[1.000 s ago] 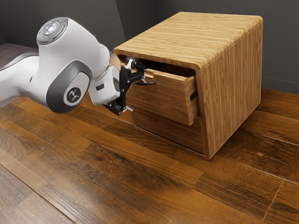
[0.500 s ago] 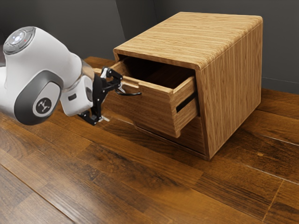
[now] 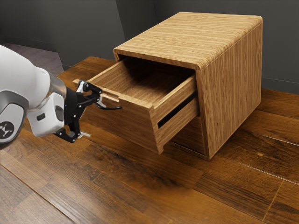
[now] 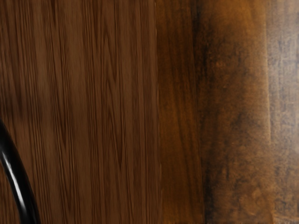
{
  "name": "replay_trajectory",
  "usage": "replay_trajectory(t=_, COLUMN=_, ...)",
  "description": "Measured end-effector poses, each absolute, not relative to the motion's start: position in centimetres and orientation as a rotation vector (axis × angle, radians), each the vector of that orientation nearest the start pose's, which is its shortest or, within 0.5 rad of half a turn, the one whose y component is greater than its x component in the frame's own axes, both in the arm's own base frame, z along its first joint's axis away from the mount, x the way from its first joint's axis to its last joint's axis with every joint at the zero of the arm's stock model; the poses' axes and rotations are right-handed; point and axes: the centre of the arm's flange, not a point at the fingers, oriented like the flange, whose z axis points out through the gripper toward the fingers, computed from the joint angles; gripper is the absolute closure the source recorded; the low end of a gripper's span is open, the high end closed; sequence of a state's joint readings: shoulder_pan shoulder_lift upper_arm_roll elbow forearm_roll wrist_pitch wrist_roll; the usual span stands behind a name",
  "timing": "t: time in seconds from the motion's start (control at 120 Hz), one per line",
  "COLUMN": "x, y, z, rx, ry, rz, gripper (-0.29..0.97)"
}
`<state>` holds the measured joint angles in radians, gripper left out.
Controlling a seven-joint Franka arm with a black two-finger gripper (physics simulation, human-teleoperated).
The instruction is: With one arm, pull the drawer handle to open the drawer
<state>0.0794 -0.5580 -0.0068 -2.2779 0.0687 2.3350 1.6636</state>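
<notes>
Now we are pulling the drawer with our end effector [image 3: 97,98], its fingers spread wide and only the upper one hooked at the dark bar. The top drawer [image 3: 128,122] is standing well out of the wooden cabinet [image 3: 224,70], which is sitting on the plank floor [image 3: 140,186].

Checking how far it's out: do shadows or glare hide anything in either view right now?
Exterior view: even light, the drawer interior reads clearly, only the cabinet cavity behind it goes dark, and a soft shadow lies on the floor beneath. Wrist view: a dark shadow band crosses the wood surface, and the drawer handle carries a thin glare streak.
</notes>
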Motion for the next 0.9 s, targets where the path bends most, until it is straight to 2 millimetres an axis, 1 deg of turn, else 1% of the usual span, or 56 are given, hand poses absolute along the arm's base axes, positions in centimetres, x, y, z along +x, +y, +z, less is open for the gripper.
replay_trajectory(t=0.033, x=42.2, y=3.1, z=63.3, rx=-1.785, ry=1.877, rz=-0.467, gripper=0.09)
replay_trajectory(t=0.092, x=41.5, y=3.1, z=63.0, rx=-1.791, ry=1.879, rz=-0.468, gripper=0.05)
replay_trajectory(t=0.283, x=39.5, y=3.0, z=63.2, rx=-1.791, ry=1.871, rz=-0.478, gripper=0.01)
replay_trajectory(t=0.325, x=39.1, y=3.0, z=63.3, rx=-1.792, ry=1.868, rz=-0.48, gripper=0.03)
replay_trajectory(t=0.375, x=38.7, y=3.1, z=63.1, rx=-1.798, ry=1.868, rz=-0.481, gripper=0.0)
replay_trajectory(t=0.45, x=38.1, y=3.3, z=63.0, rx=-1.815, ry=1.861, rz=-0.495, gripper=0.04)
replay_trajectory(t=0.5, x=37.7, y=3.3, z=63.1, rx=-1.82, ry=1.858, rz=-0.503, gripper=0.12)
replay_trajectory(t=0.55, x=37.5, y=3.3, z=63.0, rx=-1.824, ry=1.856, rz=-0.509, gripper=0.18)
replay_trajectory(t=0.608, x=37.2, y=3.4, z=62.8, rx=-1.83, ry=1.854, rz=-0.516, gripper=0.2)
replay_trajectory(t=0.658, x=37.1, y=3.3, z=62.5, rx=-1.826, ry=1.863, rz=-0.506, gripper=0.14)
replay_trajectory(t=0.742, x=36.9, y=3.1, z=62.4, rx=-1.816, ry=1.87, rz=-0.49, gripper=0.09)
replay_trajectory(t=0.775, x=36.4, y=3.1, z=62.9, rx=-1.808, ry=1.864, rz=-0.494, gripper=0.07)
replay_trajectory(t=0.825, x=35.0, y=2.8, z=64.4, rx=-1.801, ry=1.843, rz=-0.524, gripper=0.05)
replay_trajectory(t=0.858, x=33.8, y=2.5, z=66.1, rx=-1.824, ry=1.81, rz=-0.555, gripper=0.04)
replay_trajectory(t=0.9, x=32.1, y=2.3, z=68.0, rx=-1.923, ry=1.755, rz=-0.58, gripper=0.03)
